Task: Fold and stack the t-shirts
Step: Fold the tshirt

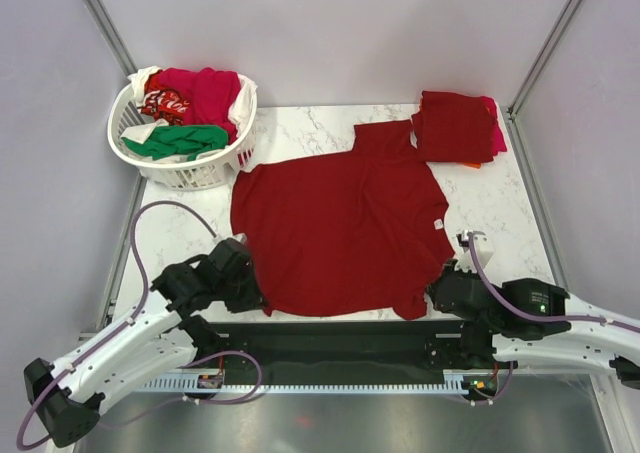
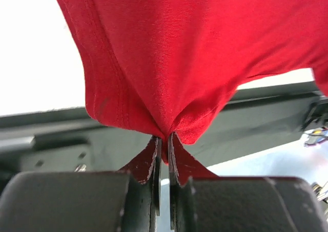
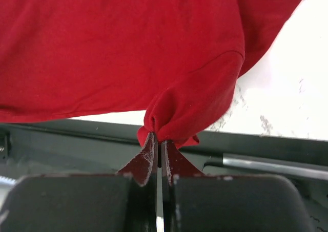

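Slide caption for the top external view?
Left gripper and right gripper pinch the near corners of the dark red t-shirt spread on the table; folded stack far right, basket far left.

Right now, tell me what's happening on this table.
Both arms are working on one dark red t-shirt, spread out on the marble table. The left gripper is shut on its near-left corner, and the right gripper on its near-right corner. A stack of folded shirts sits at the far right corner. A white basket at far left holds more shirts, unfolded.
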Motion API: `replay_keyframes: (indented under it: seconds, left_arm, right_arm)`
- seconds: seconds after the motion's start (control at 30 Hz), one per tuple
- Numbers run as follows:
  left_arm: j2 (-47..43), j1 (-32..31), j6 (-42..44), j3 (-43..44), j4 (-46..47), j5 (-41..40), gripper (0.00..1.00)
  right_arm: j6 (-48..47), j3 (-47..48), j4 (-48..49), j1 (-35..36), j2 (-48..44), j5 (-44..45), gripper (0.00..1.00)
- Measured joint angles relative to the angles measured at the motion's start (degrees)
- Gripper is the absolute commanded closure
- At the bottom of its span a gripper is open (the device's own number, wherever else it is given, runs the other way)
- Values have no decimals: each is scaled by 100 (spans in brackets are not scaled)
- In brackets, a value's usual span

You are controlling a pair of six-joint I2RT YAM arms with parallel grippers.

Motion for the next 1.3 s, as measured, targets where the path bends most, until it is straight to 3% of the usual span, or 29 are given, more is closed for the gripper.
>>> replay_keyframes:
  seconds: [0.17,0.3,0.43,0.63,0.7,0.8,0.93,1.3]
  left_arm:
    - [-275,0,-96,157,-859,-181,87]
    - [-229,0,-98,595,-1213,-509,85]
    - [240,0,-28,1158,-1316,-802,80]
    - [1134,144,452,1613,-1169,-944,78]
    - [1515,363,732,1696,-1043,-824,78]
    - [2020,730,1167,1788,-793,-579,78]
    - [2382,1156,1652,1965,-555,-229,79]
    - [3676,2094,2645,2317,-59,433,83]
  right_arm:
    - [116,98,-136,-2,-83,-129,100]
    - [2,863,-302,-4,247,273,100]
    - [-343,1856,-289,-4,905,870,100]
    - [-1161,2472,-111,-205,1969,1366,100]
    - [-1729,2538,234,-732,2308,1147,100]
    - [-2723,2531,887,-2157,2704,308,100]
    - [-3698,2568,1451,-3550,3213,-643,100]
    - [-4854,3279,2221,-4966,5252,-2098,100]
